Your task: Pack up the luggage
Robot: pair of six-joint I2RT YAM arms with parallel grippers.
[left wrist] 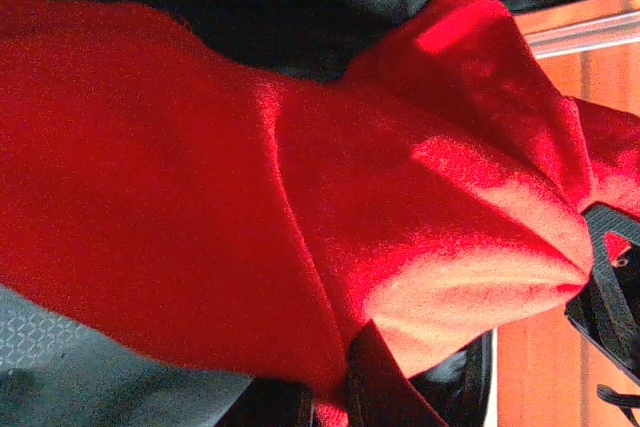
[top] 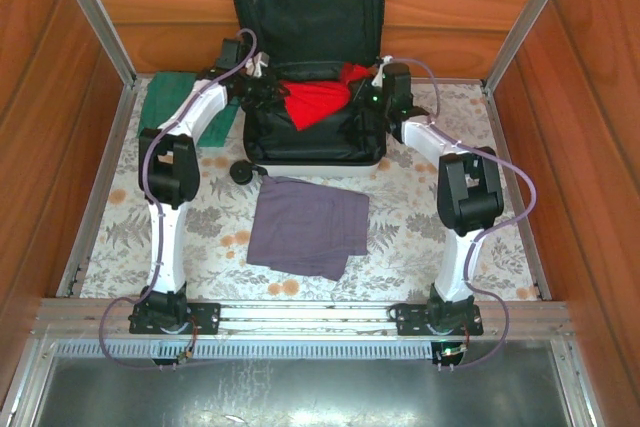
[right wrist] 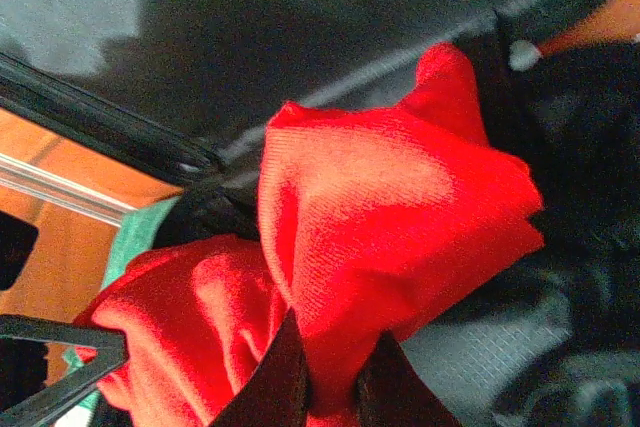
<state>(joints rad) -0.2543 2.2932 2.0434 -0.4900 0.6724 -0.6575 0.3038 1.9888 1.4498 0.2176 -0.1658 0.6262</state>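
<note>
L gripper [left wrist: 330,382]: clamped on red cloth [left wrist: 200,197], left end
R gripper [right wrist: 338,352]: clamped on same cloth, right end
Luggage [top: 310,22]: open under both grippers, lid upright just beyond them, vs back wall
Edges: case side rims just outboard of each gripper
Open room: table [top: 430,247] base-side, grey cloth [top: 308,227] lying there
</note>
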